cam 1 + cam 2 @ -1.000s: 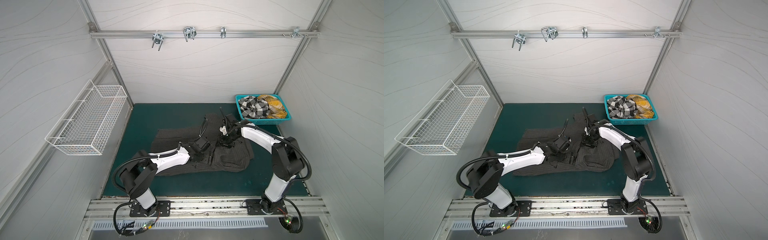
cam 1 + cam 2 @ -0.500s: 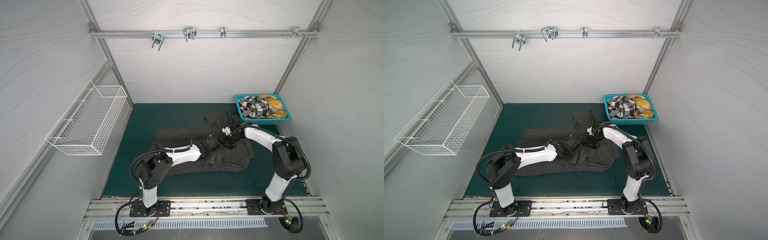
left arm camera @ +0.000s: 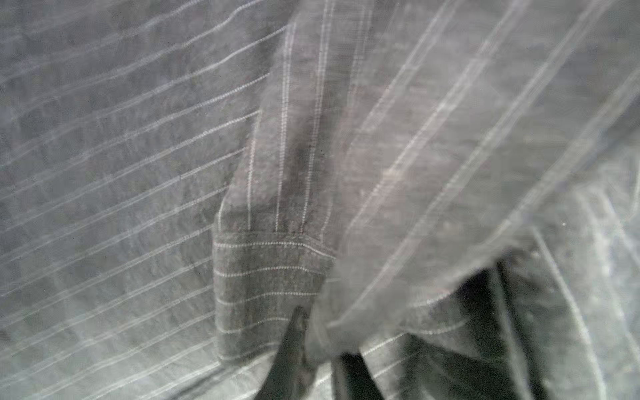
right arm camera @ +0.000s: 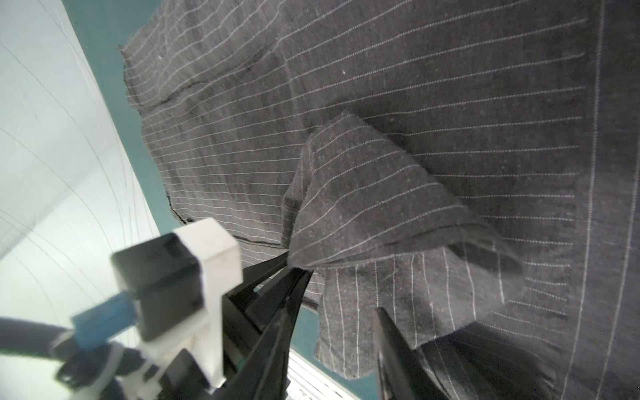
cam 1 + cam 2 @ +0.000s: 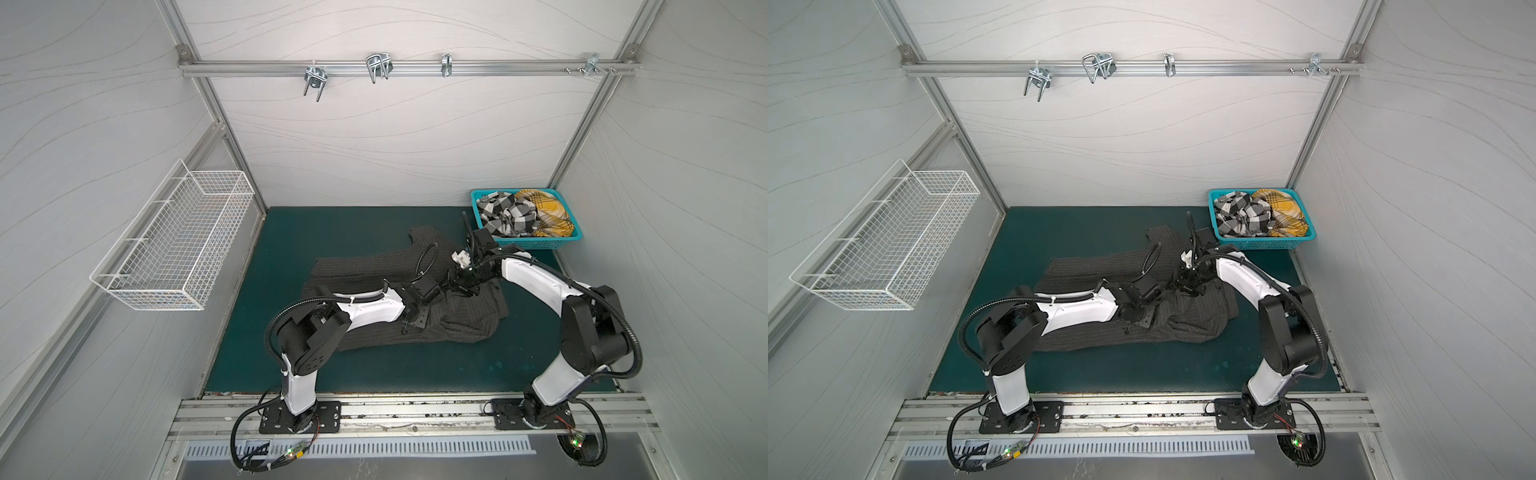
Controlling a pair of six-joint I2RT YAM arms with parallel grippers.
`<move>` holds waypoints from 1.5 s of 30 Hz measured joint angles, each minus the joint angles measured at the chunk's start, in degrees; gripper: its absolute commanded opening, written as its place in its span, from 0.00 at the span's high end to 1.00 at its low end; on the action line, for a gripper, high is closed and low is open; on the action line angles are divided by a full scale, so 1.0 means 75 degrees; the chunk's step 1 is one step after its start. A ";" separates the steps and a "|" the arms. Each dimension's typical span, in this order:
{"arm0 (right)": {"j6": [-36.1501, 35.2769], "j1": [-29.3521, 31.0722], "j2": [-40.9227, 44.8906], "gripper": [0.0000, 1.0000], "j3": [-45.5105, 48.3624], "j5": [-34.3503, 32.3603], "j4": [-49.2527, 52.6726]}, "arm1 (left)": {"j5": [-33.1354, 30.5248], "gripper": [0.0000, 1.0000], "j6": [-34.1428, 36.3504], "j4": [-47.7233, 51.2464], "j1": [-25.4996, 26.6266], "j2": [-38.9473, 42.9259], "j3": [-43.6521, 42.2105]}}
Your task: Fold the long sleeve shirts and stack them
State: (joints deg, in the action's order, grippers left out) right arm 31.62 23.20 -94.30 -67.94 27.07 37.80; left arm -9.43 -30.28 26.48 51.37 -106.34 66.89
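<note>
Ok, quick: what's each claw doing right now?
Left claw: closed, pinching a fold of the grey pinstriped shirt.
Right claw: fingers apart, shirt cloth between them; whether it grips cannot be told.

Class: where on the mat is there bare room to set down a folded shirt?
Bare green mat: the back-left corner behind the grey pinstriped shirt, and the front strip between it and the metal rail. Crowded: right of centre, where left gripper and right gripper meet on the shirt near the teal basket.
</note>
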 measured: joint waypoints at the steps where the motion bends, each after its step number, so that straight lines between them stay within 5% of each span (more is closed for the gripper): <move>1: 0.0009 -0.0006 0.0050 0.61 0.0000 -0.0003 0.0017 | 0.0006 1.00 -0.0006 0.0012 0.0003 0.0000 0.0000; 10: 0.0020 -0.0154 0.1309 0.62 0.0399 -0.0318 0.0259 | 0.0052 1.00 0.0044 0.0699 0.0000 0.0172 0.0469; 15: 0.0111 -0.0178 0.2777 0.40 0.1029 -0.0609 0.0469 | -0.0525 1.00 0.0175 0.2393 0.0000 0.1408 0.2218; 21: 0.0300 -0.0204 0.3867 0.37 0.2049 -0.0982 0.0650 | -0.1559 1.00 0.0224 0.3990 -0.0003 0.3483 0.3981; 35: 0.0466 -0.1250 0.3480 0.28 0.3080 -0.1102 0.0705 | -0.1801 1.00 -0.1416 0.6691 -0.0152 0.5403 0.2527; 45: 0.0332 -0.1594 0.3279 0.19 0.3579 -0.0796 0.0694 | -0.0064 1.00 -0.3392 0.5992 -0.1652 0.7359 0.0778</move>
State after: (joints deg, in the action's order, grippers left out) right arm 34.11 11.25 -69.71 -41.10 21.10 43.00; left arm -9.91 -55.72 71.42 38.98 -51.16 72.73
